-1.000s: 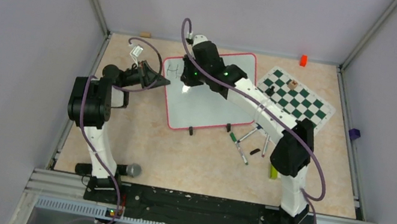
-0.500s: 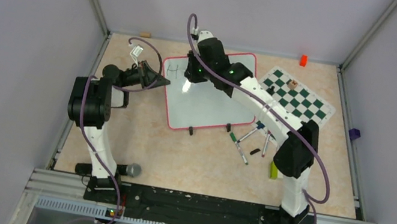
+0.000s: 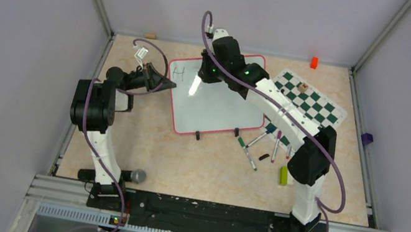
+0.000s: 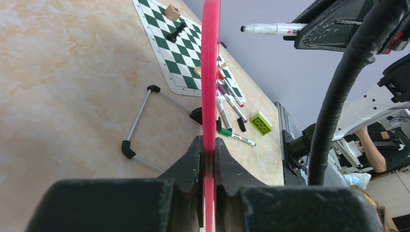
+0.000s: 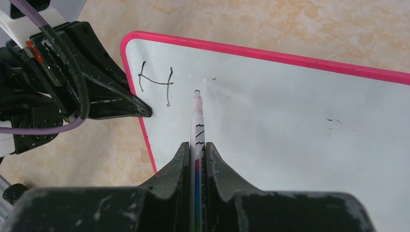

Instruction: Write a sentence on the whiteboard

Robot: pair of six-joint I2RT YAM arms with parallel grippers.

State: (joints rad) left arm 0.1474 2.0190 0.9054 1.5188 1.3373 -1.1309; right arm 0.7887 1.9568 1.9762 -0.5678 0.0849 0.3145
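Whiteboard (image 3: 217, 108): on the desk (image 3: 213, 168), far centre, set askew. Pink rim, two black clips (image 3: 197, 134) on its near edge.

Sentence (image 5: 157, 83): one dark letter "H" only, near the board's far-left corner. The rest of the surface is blank apart from a few small specks.

Right tool (image 5: 196, 147): clenched on a white marker (image 5: 197, 125), tip pointing forward over the board. The tip sits just right of the "H". It does not touch the surface.

Left tool (image 4: 209, 159): clamped on the board's left rim, one finger on each face, just beside the "H" corner.

Surroundings:
- Green-and-white chess mat (image 3: 306, 100) just right of the board, carrying a few small pieces.
- Several loose markers (image 3: 261, 147) scattered off the board's near-right corner.
- Lime-green building brick (image 3: 284, 176) nearer the right arm's base.
- Small orange block (image 3: 313, 62) at the far edge of the desk, well apart from the rest.
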